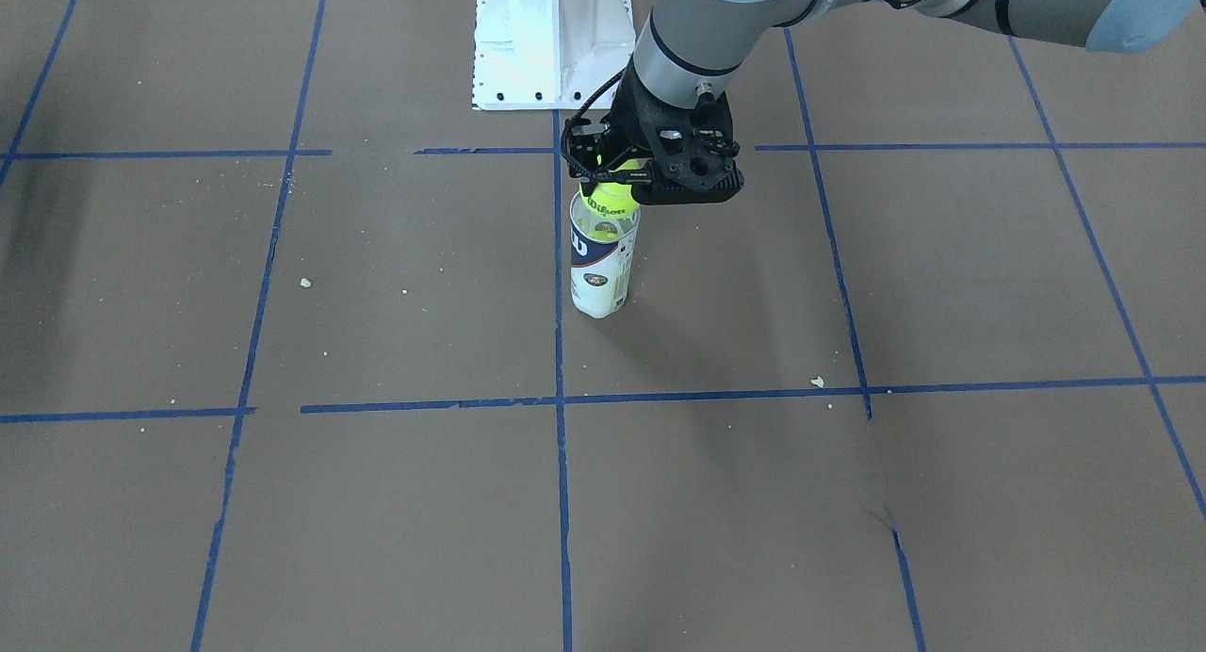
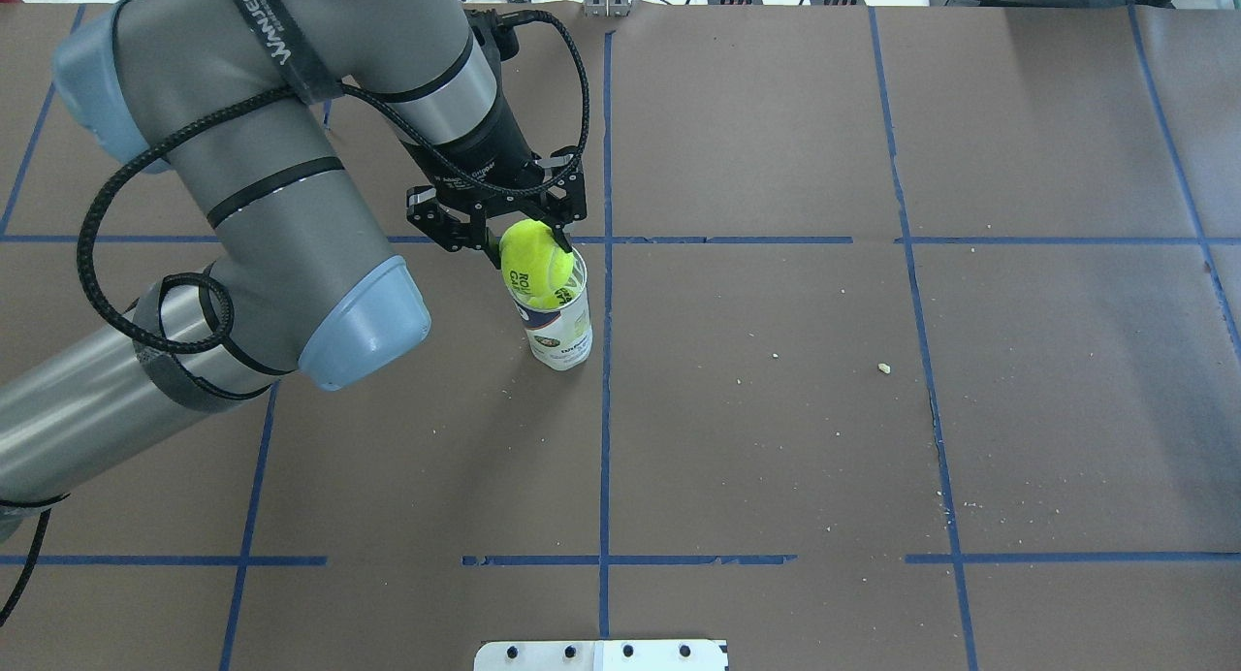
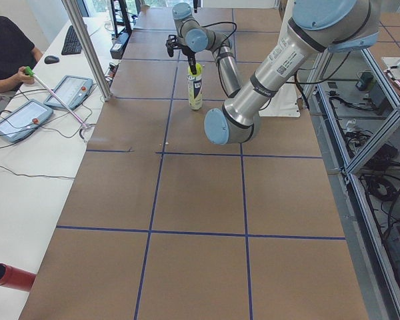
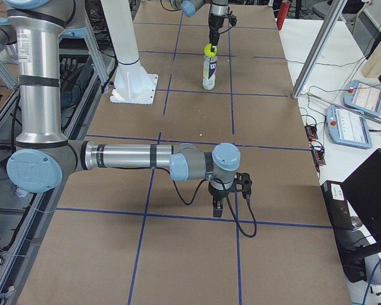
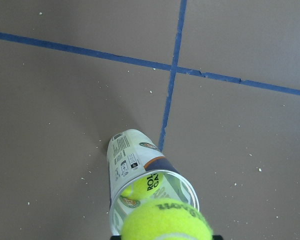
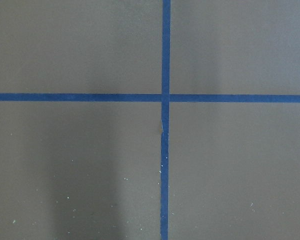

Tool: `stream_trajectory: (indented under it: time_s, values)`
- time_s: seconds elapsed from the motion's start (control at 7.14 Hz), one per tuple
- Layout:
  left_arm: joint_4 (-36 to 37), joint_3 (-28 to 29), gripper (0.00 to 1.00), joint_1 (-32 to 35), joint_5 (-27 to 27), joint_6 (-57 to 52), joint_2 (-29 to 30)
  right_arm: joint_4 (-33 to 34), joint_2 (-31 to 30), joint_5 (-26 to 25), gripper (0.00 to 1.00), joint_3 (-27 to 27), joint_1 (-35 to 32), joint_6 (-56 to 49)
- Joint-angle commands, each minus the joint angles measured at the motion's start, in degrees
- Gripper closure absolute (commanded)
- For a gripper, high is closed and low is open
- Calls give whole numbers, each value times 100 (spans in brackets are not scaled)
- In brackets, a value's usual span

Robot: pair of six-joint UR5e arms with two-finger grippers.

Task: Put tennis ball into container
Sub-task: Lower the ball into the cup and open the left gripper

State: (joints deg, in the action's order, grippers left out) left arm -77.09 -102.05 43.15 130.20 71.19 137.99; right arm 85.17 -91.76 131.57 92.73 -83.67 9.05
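Near the end of the placing step, by judgement: between the opening fingers of the left gripper (image 2: 525, 246), the tennis ball (image 2: 534, 263) right at the open mouth of the container (image 2: 559, 330), lower part about level with the rim, not yet down inside. Hard to say whether already touching the rim. Standing upright on the brown table (image 2: 776, 438) just beside a blue tape line (image 2: 605, 409), with long axis vertical, open mouth pointing straight up at the ball and closed bottom on the paper. Next, probably: finish opening the fingers and let the ball fall, being about as wide as the tube; afterwards lift straight up, so as not to knock the tube over. Well apart from all this, low over a tape crossing, the right gripper (image 4: 232, 198); impossible to tell whether released or clenched, being shown only from a side camera.
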Motion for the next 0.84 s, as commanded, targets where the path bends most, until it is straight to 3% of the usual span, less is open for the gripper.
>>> stream_trajectory:
  time_s: [0.0, 0.56, 0.7]
  values:
    - [-34, -94, 0, 0, 23, 0, -114, 0, 0, 0, 0, 0, 0, 0]
    - [-34, -288, 0, 17, 49, 0, -114, 0, 0, 0, 0, 0, 0, 0]
    - [1, -445, 0, 348, 189, -8, -158, 0, 0, 0, 0, 0, 0, 0]
